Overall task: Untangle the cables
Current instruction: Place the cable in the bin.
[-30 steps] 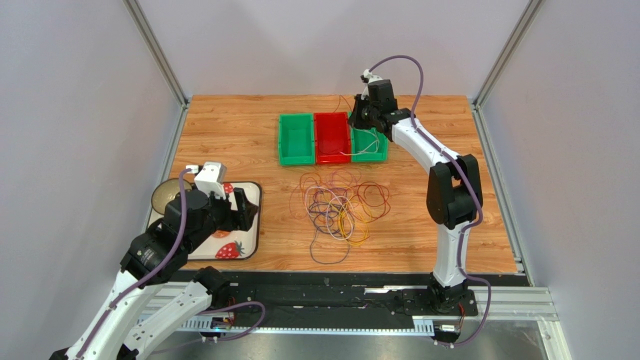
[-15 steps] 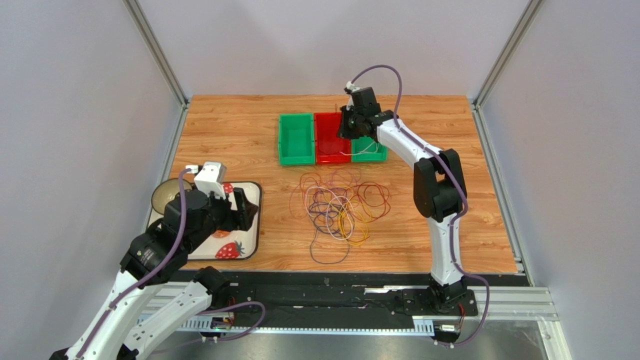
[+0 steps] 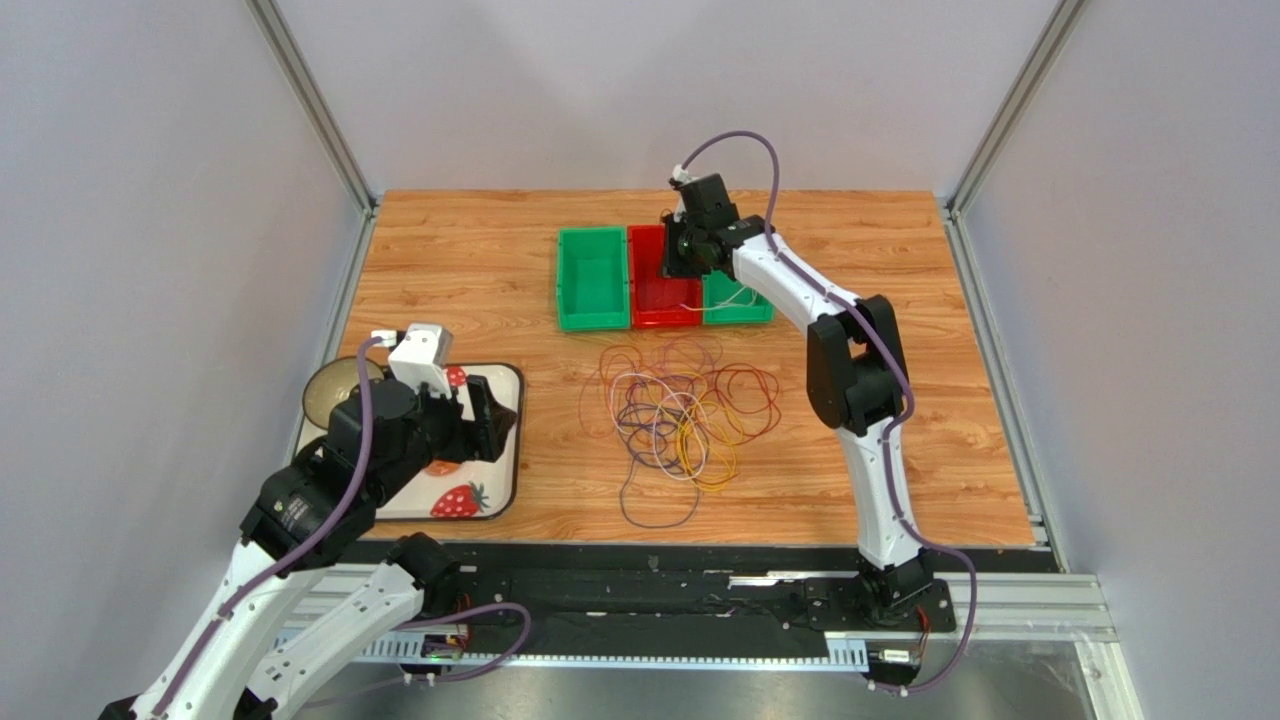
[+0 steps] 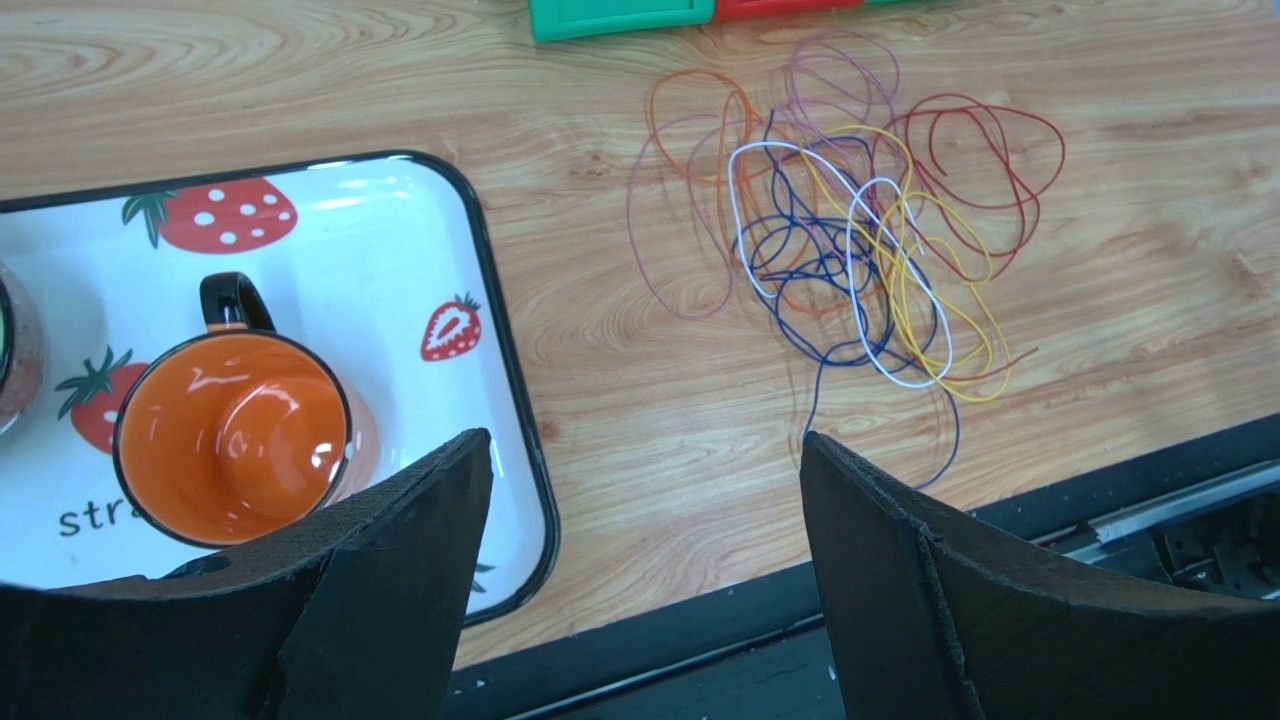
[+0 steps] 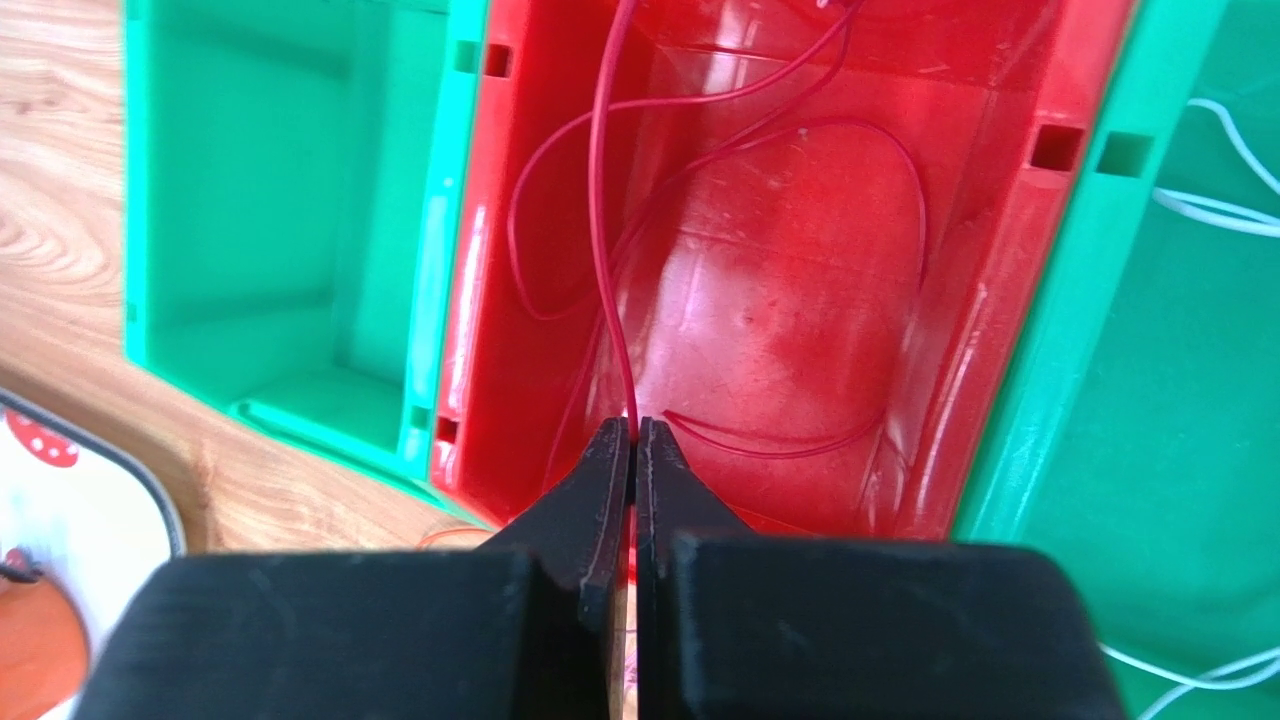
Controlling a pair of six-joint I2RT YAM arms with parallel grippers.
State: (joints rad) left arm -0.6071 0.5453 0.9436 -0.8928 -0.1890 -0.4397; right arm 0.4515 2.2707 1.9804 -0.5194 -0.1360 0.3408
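A tangle of thin purple, yellow, white and reddish cables (image 3: 684,413) lies mid-table, and shows in the left wrist view as overlapping loops (image 4: 849,255). My right gripper (image 5: 633,428) is shut on a thin red cable (image 5: 601,225), which loops down into the red bin (image 5: 781,300). From above, that gripper (image 3: 684,263) hangs over the red bin (image 3: 648,311). My left gripper (image 4: 643,438) is open and holds nothing. It hovers at the near left (image 3: 489,420), over the tray's right edge, well apart from the tangle.
A green bin (image 3: 592,278) stands left of the red one. Another green bin (image 5: 1157,420) on its right holds a white cable (image 5: 1217,210). A strawberry-print tray (image 4: 361,255) carries an orange mug (image 4: 233,435) at the near left.
My right arm has swung left from over the right green bin to over the red bin, still shut on the red cable. The left arm has not moved.
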